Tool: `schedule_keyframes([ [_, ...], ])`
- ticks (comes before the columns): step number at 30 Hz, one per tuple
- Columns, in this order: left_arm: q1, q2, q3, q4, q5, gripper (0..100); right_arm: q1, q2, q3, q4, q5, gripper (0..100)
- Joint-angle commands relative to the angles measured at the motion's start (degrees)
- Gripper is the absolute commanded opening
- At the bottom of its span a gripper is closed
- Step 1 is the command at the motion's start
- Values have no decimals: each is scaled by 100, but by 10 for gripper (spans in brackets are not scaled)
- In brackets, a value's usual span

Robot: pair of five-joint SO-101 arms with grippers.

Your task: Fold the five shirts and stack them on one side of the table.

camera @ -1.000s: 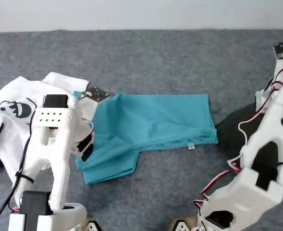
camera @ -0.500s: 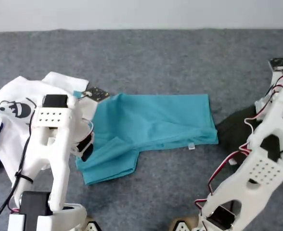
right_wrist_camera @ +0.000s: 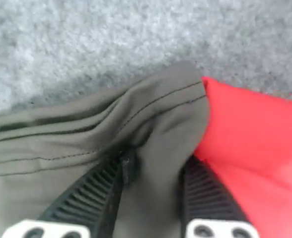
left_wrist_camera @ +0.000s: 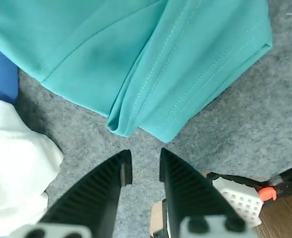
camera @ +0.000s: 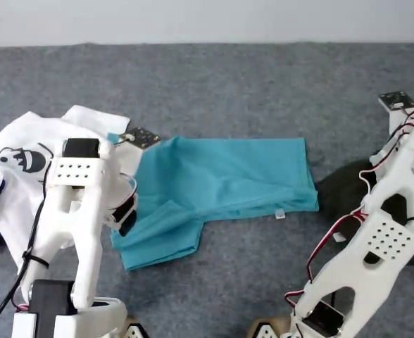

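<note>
Since a second ago we see the right arm (camera: 383, 239) swing down over the olive shirt (camera: 344, 190) at the worktop's (camera: 228, 91) right edge. The left arm (camera: 73, 204) and the teal shirt (camera: 221, 179) at mid-worktop have not moved. The right jaws are closing on a bunched fold of the olive shirt, which touches a red shirt (right_wrist_camera: 250, 134). The left jaws stand slightly apart, holding nothing, over bare worktop just beside the teal shirt's hem.
</note>
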Motion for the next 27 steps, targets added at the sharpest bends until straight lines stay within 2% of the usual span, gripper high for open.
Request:
schedule_keyframes([
  [1,26,-185,-13,62,-35,104,198,127,-44,57,79,53],
  [4,26,-185,-13,62,-35,104,295,180,-325,66,-26,9],
  [11,26,-185,-13,62,-35,104,646,198,-1697,-31,-914,14],
  [20,26,-185,-13,62,-35,104,1042,198,-1732,-699,-2154,15],
  [27,26,-185,-13,62,-35,104,1226,848,-1767,-927,-2268,24],
])
